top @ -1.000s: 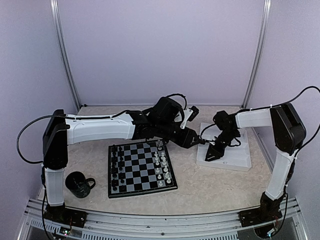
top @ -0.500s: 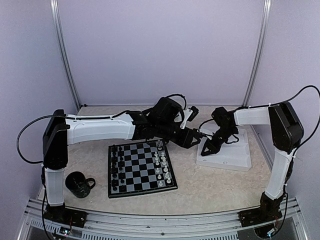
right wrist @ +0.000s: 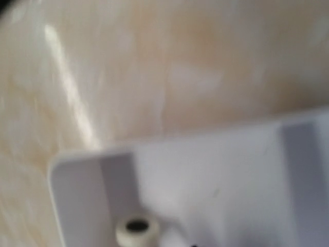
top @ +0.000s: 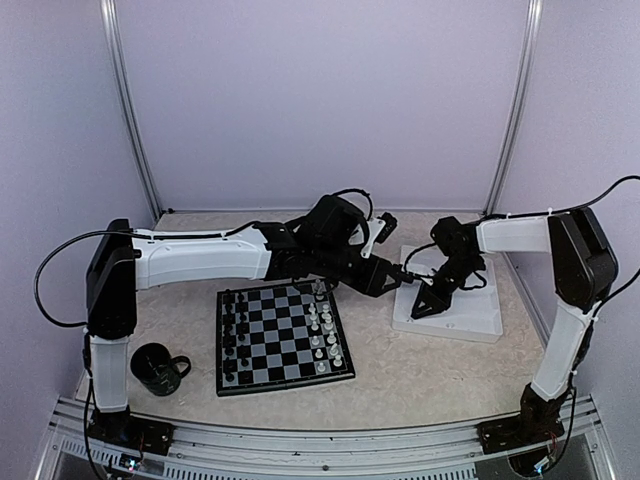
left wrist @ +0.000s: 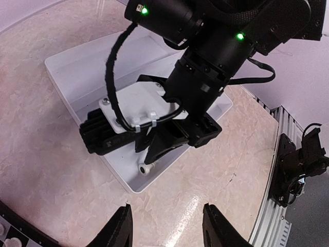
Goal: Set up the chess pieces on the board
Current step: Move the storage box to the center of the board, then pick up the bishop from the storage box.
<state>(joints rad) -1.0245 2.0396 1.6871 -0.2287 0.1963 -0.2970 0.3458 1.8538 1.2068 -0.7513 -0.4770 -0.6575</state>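
The board (top: 283,335) lies on the table with black chess pieces (top: 236,332) along its left side and white ones (top: 323,330) along its right. My right gripper (top: 420,304) is down in the near-left corner of the white tray (top: 470,318). In the left wrist view its fingers (left wrist: 163,146) are part open near a white chess piece (left wrist: 145,169), whose round base (right wrist: 136,229) shows near the bottom of the blurred right wrist view. My left gripper (left wrist: 167,226) is open and empty, hovering over the table beside that tray corner (left wrist: 131,186).
A black mug (top: 157,368) stands left of the board near the front edge. The left arm (top: 210,258) stretches across behind the board. The tray (left wrist: 77,72) has raised walls. Metal frame posts stand at the back corners.
My right gripper shifted left toward the tray's corner, then back slightly right and lower. The left arm and the board's pieces have not moved.
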